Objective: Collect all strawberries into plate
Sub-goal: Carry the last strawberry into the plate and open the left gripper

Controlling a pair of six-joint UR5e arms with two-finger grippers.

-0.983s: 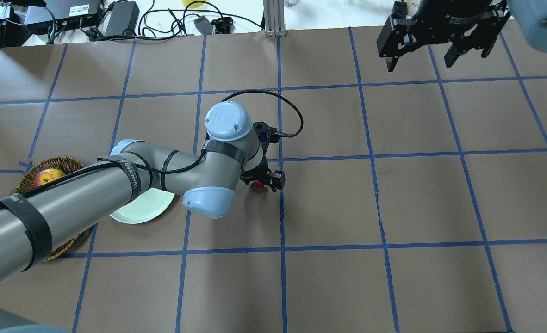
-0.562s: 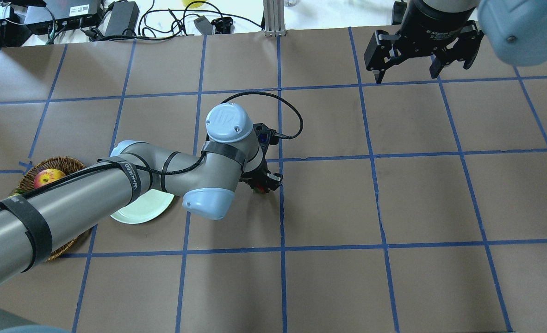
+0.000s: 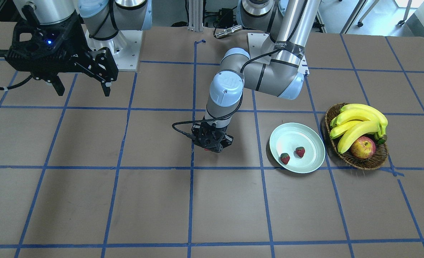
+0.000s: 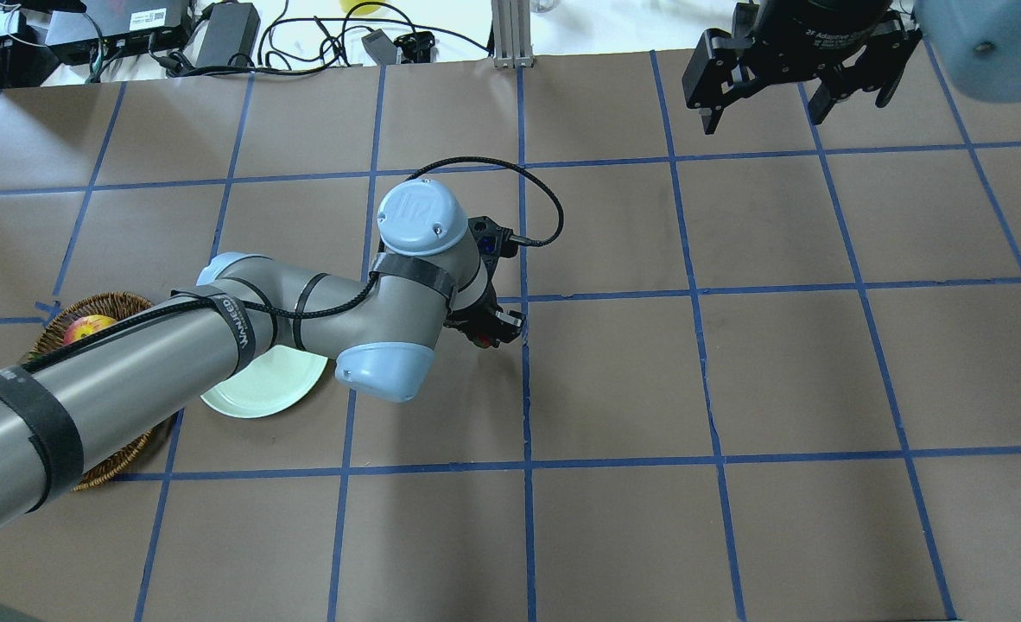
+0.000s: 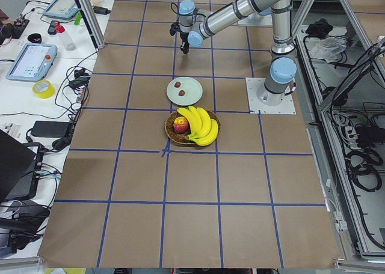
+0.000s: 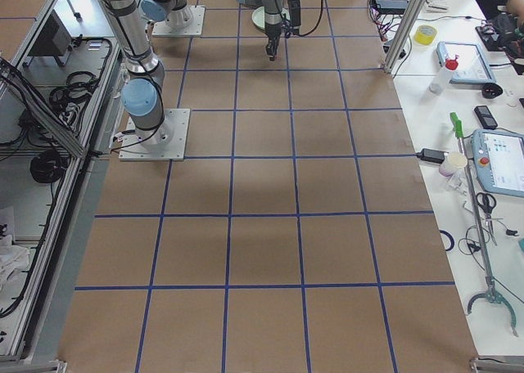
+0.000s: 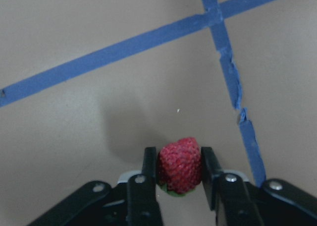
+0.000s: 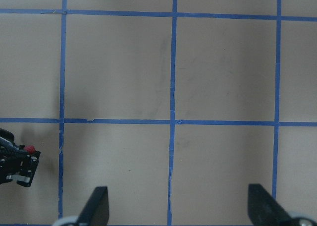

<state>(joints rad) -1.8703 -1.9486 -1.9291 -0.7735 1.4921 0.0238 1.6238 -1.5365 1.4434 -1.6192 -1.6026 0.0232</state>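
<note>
At lower centre of the left wrist frame, found left tool (image 7: pixel 178 159) clamped on the third strawberry (image 7: pixel 180 166); a second ago stood spread around it on the tabletop (image 7: pixel 74 127). Noted two other strawberries (image 3: pixel 284 158) (image 3: pixel 300 151) inside the mint-green plate (image 3: pixel 310 163); right tool (image 4: pixel 763 121) spread wide, idle at upper right. Judged: grasp made, carry to plate outstanding.

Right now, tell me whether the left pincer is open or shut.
Shut on a strawberry. In the left wrist view, the left pincer has both fingers pressed against the sides of the red berry, with no gap showing.
</note>
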